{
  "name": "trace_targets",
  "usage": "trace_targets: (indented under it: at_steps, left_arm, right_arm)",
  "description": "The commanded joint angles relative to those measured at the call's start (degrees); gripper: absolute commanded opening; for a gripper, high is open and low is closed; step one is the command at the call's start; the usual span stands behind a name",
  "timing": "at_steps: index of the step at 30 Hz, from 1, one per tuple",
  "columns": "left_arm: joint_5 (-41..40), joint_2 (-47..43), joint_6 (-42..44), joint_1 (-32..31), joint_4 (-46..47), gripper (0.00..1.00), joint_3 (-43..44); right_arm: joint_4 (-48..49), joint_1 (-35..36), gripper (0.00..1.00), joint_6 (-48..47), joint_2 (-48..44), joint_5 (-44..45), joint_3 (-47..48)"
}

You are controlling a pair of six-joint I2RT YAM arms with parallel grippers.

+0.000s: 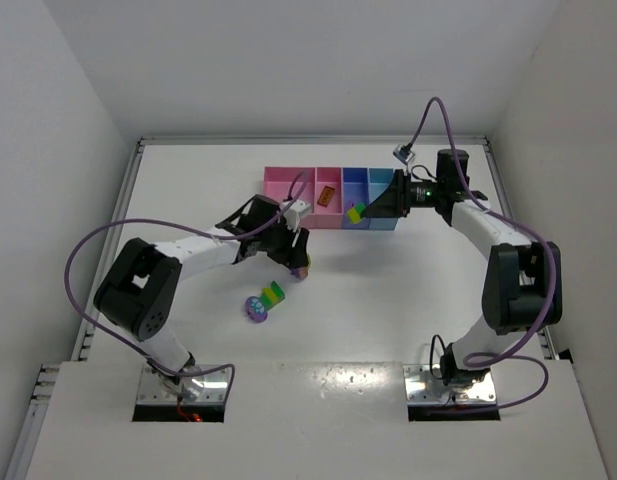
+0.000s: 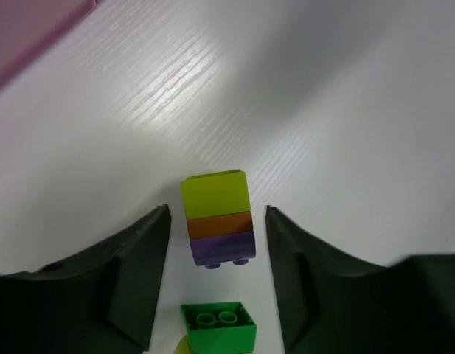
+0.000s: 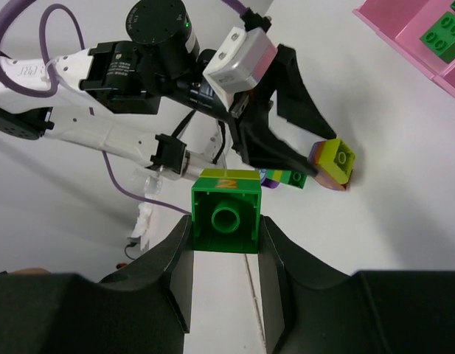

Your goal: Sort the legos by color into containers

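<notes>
A stack of legos (image 2: 214,195), yellow-green over orange over purple, lies on the white table between the fingers of my left gripper (image 2: 217,212). There is a gap on each side of the stack, so the gripper is open. The top view shows this stack (image 1: 300,270) just under the left gripper (image 1: 296,256). My right gripper (image 3: 226,230) is shut on a green brick (image 3: 226,210) with a yellow one joined behind it. It hangs beside the containers (image 1: 288,178), with the held brick (image 1: 357,212) by the blue compartments. An orange brick (image 1: 328,196) lies in a pink compartment.
More legos (image 1: 264,302), a green and yellow piece and a round purple one, lie loose on the table near my left arm. A green brick (image 2: 217,324) is close under the left wrist camera. Another green brick (image 3: 442,33) lies in a pink compartment.
</notes>
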Motion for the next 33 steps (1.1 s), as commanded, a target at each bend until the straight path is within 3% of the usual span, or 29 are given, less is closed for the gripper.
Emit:
trace_targets:
  at_steps: [1,2,4,10,14,19,29,32,33]
  left_arm:
    - [3.8,-2.9,0.4,-0.6,2.9,0.63,-1.7]
    - [5.9,-4.0,1.1,-0.6,3.6,0.79,-2.2]
    - [12.5,-6.9,1.1,0.6,4.9,0.93,-2.7]
    - [31.5,-8.4,-2.1,4.8,5.6,0.92,2.7]
    - [39.3,-6.5,-8.0,4.8,8.4,0.82,5.8]
    - [41.1,-4.4,-14.7,4.8,14.6,0.79,8.7]
    - [41.7,-3.2,-16.3,4.2,16.5,0.79,10.5]
    - [42.2,-2.6,-17.0,4.2,17.8,0.74,11.1]
    - [42.2,-2.6,-17.7,4.2,17.8,0.69,11.1]
  right_arm:
    - [1.4,-0.2,0.0,-1.8,-2.5,-0.4,-0.1]
    - [0.8,-0.2,0.0,-1.8,-2.5,-0.4,-0.1]
    - [-0.6,-0.2,0.0,-3.4,-2.5,-0.4,-0.1]
    - [-1.1,1.1,0.0,-3.9,-2.5,-1.0,-0.1]
    - [-1.1,3.5,0.0,-3.9,-2.0,-1.6,-0.1]
    - [-1.1,6.9,0.0,-3.9,-2.5,-2.1,0.5]
    - [-1.1,9.7,0.0,-3.4,-2.5,-2.1,1.0]
    - [-1.1,10.2,0.0,-3.4,-2.5,-2.1,1.5]
    - [-1.1,10.2,0.0,-3.4,-2.5,-2.1,1.5]
